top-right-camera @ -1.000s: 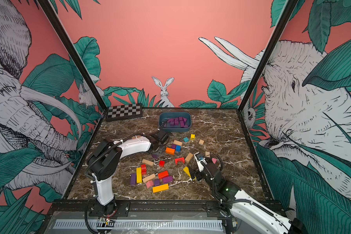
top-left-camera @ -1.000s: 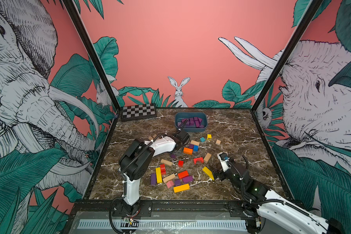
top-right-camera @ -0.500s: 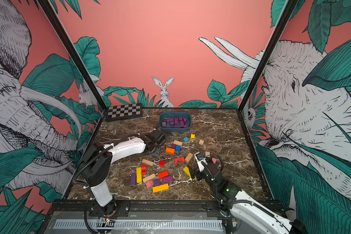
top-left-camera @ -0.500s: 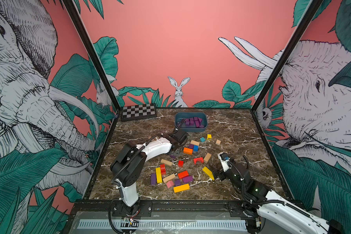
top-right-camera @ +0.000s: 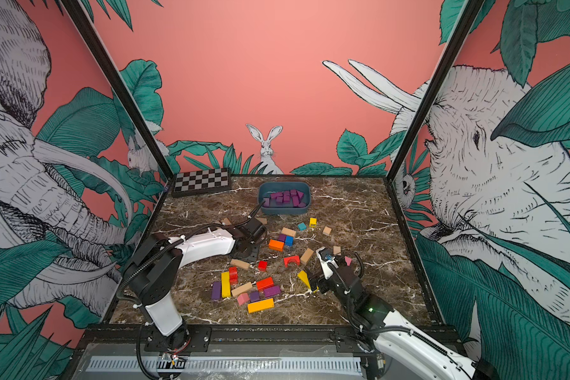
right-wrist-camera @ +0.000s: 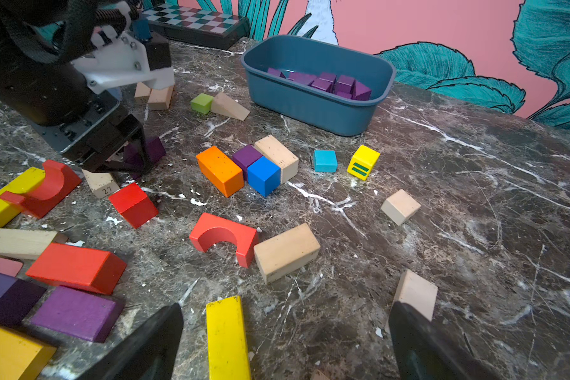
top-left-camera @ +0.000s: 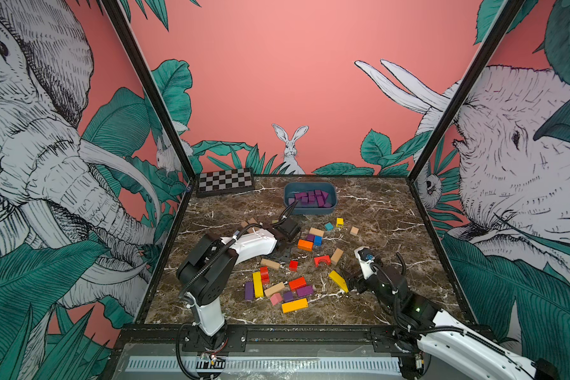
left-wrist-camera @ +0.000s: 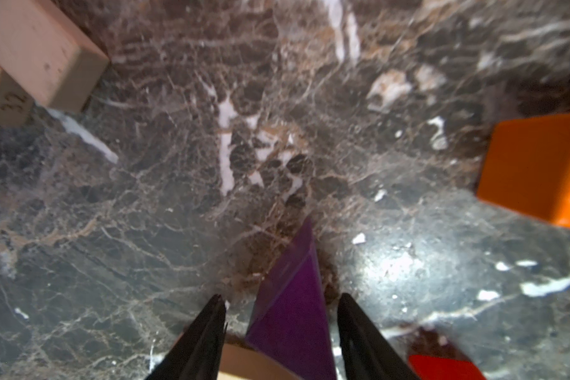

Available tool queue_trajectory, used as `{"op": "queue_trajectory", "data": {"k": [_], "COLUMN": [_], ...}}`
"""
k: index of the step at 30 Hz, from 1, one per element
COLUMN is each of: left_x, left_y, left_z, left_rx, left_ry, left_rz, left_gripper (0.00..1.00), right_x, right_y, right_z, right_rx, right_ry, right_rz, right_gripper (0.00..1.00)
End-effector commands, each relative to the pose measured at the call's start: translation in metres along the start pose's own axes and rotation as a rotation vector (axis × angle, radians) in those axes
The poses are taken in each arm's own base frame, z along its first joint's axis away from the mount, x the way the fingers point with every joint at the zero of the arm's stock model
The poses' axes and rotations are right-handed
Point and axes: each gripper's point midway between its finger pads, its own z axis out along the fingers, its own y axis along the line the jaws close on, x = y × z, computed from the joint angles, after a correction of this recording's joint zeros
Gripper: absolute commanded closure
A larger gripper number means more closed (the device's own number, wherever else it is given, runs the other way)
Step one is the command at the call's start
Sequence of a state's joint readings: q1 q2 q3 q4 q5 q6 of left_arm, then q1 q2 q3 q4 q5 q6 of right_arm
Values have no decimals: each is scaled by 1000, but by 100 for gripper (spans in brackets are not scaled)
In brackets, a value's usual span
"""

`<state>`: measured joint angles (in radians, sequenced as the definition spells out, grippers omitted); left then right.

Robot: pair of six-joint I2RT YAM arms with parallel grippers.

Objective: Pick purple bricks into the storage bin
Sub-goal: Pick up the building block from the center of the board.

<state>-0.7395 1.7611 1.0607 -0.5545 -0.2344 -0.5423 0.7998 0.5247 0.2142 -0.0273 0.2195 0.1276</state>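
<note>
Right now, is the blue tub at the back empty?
No, the storage bin holds a pile of purple bricks.

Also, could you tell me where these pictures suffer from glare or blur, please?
Left wrist view: a bright glare patch on the marble table; the purple brick inside the left tool looks soft. Right wrist view: the right tool is blurred up close; the storage bin is sharp.

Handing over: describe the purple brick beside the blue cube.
Find the bin at the far end. Nearer the robot, four blocks huddle together. The purple cube is wedged between orange block, blue cube and tan block, the only purple there.
</note>
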Motion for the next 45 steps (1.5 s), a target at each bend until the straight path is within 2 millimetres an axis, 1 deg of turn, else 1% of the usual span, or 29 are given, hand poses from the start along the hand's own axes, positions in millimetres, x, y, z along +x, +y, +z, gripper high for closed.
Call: {"op": "queue_trajectory", "data": {"k": [1,8,13,15,17,25,29,31,34,39,41,45], "left_x": [4,-1,-8,-11,-14,-22,-32,-43,-65,-114,-139,-180], "left_y": [1,0,-1,-2,-2,-3,-5,-6,-12,-26,-33,-50], "left_z": [3,7,6,5,3,-4,-16,-25,-39,-64,-75,-91], "left_rx": [-11,-27,-37,-38,-41,-40,-35,-33,-21,-27,-28,-14], "left_ry": [8,5,-6,-11,-17,-34,-59,-86,-135,-226,-274,-346], "left_rz": [-14,4,18,24,28,38,48,58,85,143,163,184], "left_gripper": [45,56,57,61,61,71,72,72,72,72,71,70], "right_x": [-1,0,0,0,1,1,1,1,1,1,1,1], "right_y": [2,2,2,2,2,2,2,2,2,2,2,2], "right_z": [0,0,1,1,1,1,1,1,1,2,1,2], "right_rx": [-11,-9,-8,-7,-8,-7,-7,-7,-9,-10,-11,-10], "right_ry": [-17,-14,-11,-11,-9,-8,-7,-9,-7,-6,-7,-5], "right_rz": [3,2,0,1,-1,-1,0,0,-1,-2,-1,-2], "right_gripper": [1,1,1,1,1,1,0,1,1,1,1,1]}}
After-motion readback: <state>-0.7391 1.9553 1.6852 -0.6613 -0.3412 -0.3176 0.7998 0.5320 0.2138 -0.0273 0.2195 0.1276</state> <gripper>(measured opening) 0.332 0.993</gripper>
